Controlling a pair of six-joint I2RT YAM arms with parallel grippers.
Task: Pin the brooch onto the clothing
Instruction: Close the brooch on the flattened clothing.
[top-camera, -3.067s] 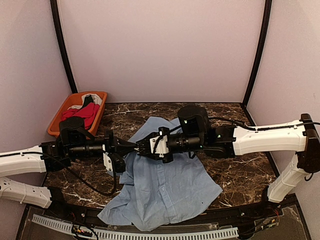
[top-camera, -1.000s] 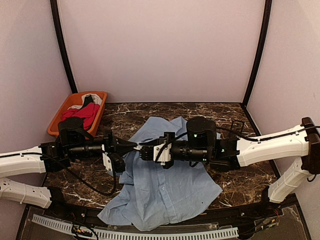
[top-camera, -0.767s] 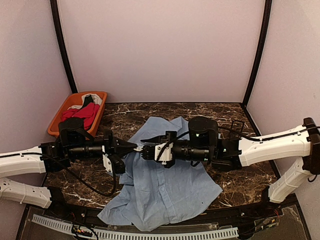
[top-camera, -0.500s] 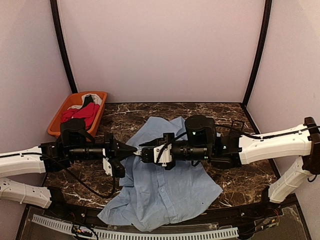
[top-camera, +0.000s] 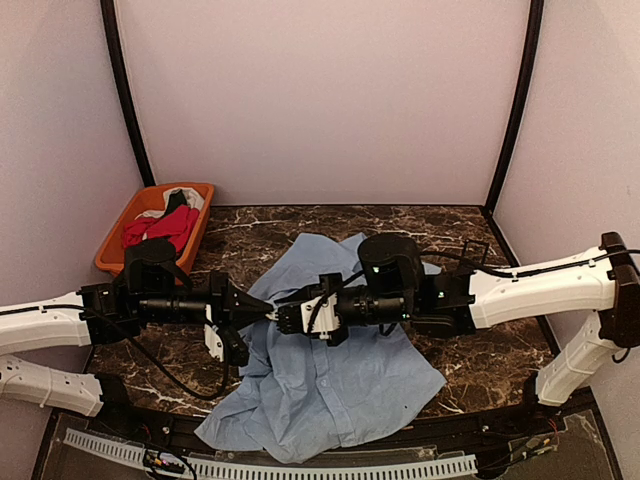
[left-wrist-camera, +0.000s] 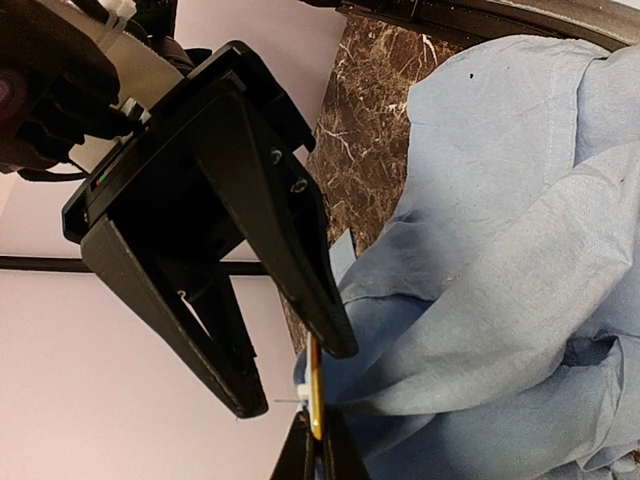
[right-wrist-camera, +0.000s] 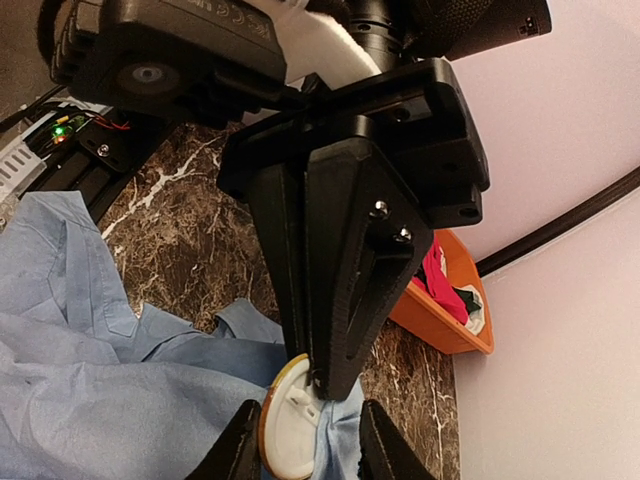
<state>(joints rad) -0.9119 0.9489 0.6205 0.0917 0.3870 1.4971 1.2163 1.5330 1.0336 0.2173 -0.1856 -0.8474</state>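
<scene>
The left end effector is pinched closed on the brooch and a fold of the shirt. The right end effector is part-open, straddling the brooch. An orange tray of garments sits well behind-left of both. Dark marble table, lilac walls.

Shirt spread mid-worktop, running to the near edge. Bin at far-left corner, garments in it. Left fingers and right fingers meet tip to tip over the shirt's left part. Brooch between the left fingers, against a shirt fold; right fingers either side of it.
</scene>
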